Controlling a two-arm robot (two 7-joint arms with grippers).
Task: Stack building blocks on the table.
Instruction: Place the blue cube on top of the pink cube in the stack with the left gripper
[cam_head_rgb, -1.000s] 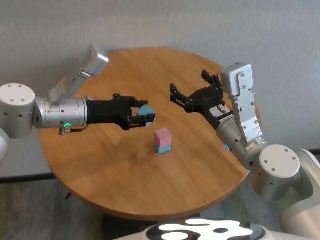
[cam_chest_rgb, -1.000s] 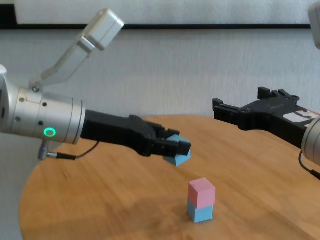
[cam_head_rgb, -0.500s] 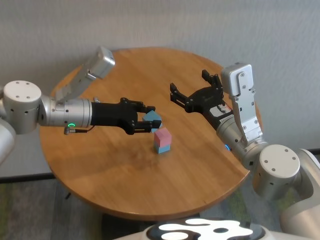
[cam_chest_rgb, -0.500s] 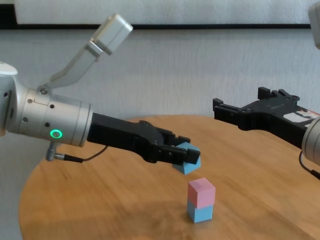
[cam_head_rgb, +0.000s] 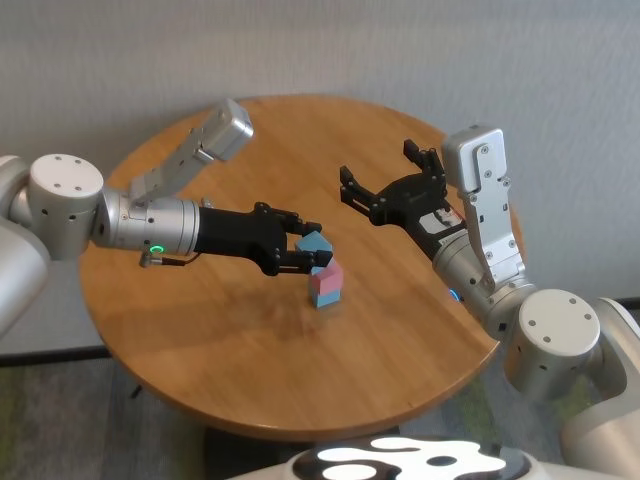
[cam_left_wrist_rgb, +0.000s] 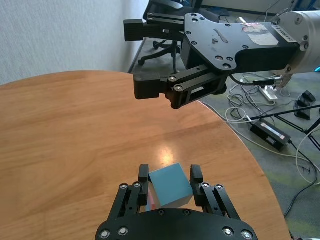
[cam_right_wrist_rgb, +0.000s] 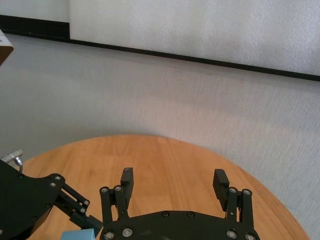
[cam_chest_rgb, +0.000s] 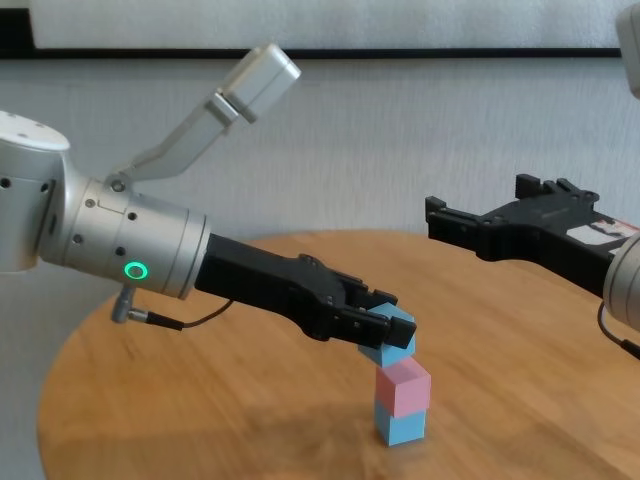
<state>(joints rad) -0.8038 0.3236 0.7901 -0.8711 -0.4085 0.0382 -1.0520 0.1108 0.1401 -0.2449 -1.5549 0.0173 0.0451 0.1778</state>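
Observation:
On the round wooden table (cam_head_rgb: 240, 340) a pink block (cam_head_rgb: 327, 274) sits on a light blue block (cam_head_rgb: 325, 298) as a two-high stack. My left gripper (cam_head_rgb: 311, 248) is shut on a second light blue block (cam_head_rgb: 314, 242), held tilted right over the pink one. In the chest view this held block (cam_chest_rgb: 393, 336) hangs at the pink block's (cam_chest_rgb: 403, 386) top; whether they touch I cannot tell. The left wrist view shows the block (cam_left_wrist_rgb: 171, 186) between both fingers. My right gripper (cam_head_rgb: 376, 170) hovers open and empty beyond the stack, to its right.
In the left wrist view the floor past the table's far edge holds cables and a power strip (cam_left_wrist_rgb: 270, 134). A grey wall stands behind the table. The right arm's forearm (cam_head_rgb: 480, 220) rises over the table's right edge.
My left gripper has carried the light blue block to the right, from left of the stack to just above the pink block. The right arm has not moved.

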